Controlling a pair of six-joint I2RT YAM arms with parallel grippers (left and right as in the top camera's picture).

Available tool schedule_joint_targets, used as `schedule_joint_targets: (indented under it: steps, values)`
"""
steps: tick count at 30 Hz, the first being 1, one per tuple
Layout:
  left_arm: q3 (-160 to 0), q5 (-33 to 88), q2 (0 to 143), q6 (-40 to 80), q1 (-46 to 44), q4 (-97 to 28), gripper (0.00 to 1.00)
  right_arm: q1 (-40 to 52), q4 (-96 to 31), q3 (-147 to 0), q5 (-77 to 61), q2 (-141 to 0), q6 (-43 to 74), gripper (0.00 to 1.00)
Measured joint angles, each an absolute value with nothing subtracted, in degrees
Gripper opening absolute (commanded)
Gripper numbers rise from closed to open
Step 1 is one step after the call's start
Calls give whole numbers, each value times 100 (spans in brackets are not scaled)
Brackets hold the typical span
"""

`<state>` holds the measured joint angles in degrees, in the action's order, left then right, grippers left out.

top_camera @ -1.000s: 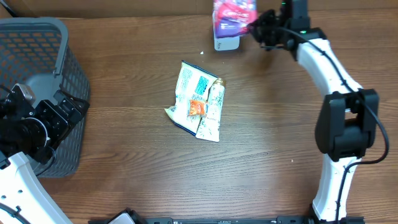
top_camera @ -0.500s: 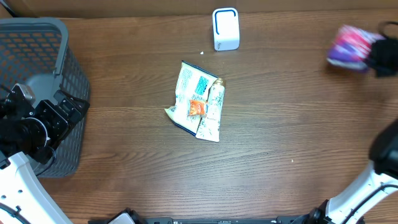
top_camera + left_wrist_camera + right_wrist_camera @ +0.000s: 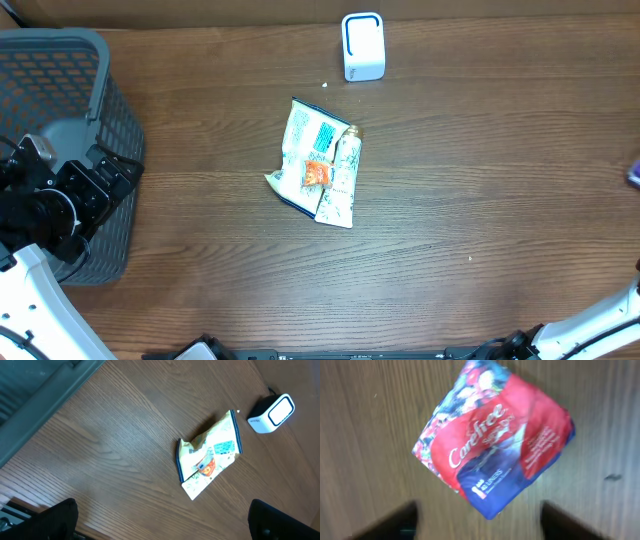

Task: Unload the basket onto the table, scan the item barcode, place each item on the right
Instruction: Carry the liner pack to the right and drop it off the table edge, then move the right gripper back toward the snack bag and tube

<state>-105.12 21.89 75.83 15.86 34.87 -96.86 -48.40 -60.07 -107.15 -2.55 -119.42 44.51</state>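
Observation:
The red and blue Carefree packet (image 3: 495, 440) lies loose over the wood in the right wrist view, blurred. It sits just ahead of my right gripper (image 3: 480, 522), whose fingers stand wide apart and touch nothing. In the overhead view only a purple sliver (image 3: 634, 175) shows at the right edge, and the right gripper is out of frame. The white barcode scanner (image 3: 363, 46) (image 3: 271, 412) stands at the back of the table. My left gripper (image 3: 112, 170) (image 3: 165, 530) is open and empty beside the basket.
A crumpled white and blue snack packet (image 3: 320, 165) (image 3: 209, 455) lies mid-table. A grey mesh basket (image 3: 60, 60) (image 3: 40, 390) stands at the far left. Part of the white right arm (image 3: 600, 320) shows at the bottom right corner.
My right arm swung from the scanner to the right, out of the overhead view, carrying the Carefree packet. Its jaws then opened and let the packet go. The left arm stayed still.

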Motion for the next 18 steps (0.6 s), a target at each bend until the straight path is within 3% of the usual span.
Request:
schedule_joint_targets:
  steps: [8,13,18]
  values:
    - [-10512,2189,7583,1586,3487,-9686,100,-5022,-6324,-10715,-513,-11942,3894,100]
    - [-10512,2189,7583,1586,3487,-9686,100,-4882,-6337,-10748,-2320,-11856,2810,100]
    - [-10512,2189,7583,1586,3487,-9686,100,-4047,-7054,-10805,-3616,-11756,1636,100]
